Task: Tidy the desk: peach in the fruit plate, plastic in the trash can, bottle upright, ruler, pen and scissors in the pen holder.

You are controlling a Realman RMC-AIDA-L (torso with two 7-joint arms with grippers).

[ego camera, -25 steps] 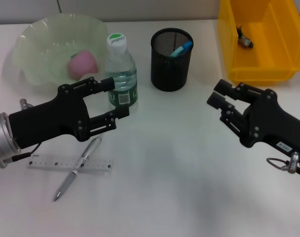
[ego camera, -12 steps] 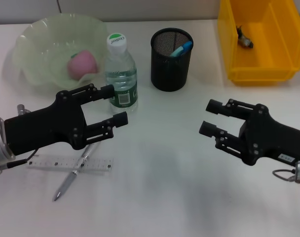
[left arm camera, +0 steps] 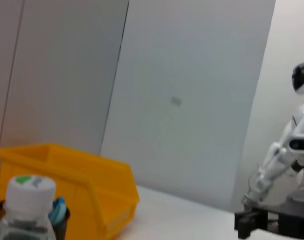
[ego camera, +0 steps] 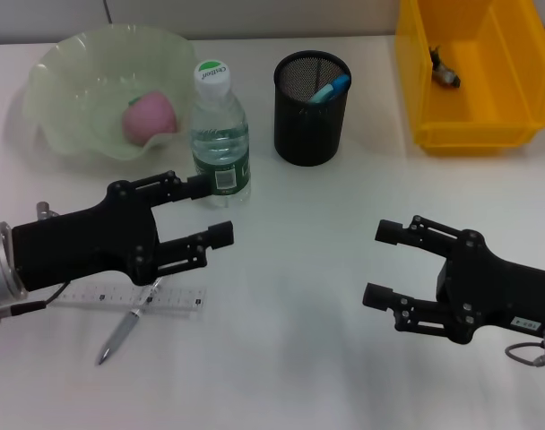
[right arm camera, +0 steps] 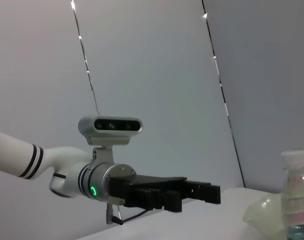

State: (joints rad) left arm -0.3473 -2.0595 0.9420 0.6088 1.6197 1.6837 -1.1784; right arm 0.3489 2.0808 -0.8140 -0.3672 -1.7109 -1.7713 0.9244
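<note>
Head view: the left gripper hovers with its 2 fingers spread apart just near of the upright bottle, grasping nothing. On the right, the right gripper hangs released over bare bench. A pen lies across a ruler at near left. The peach sits in the fruit plate; the pen holder holds a blue item, and the yellow trash can stands far right.

White desk, grey panelled wall
</note>
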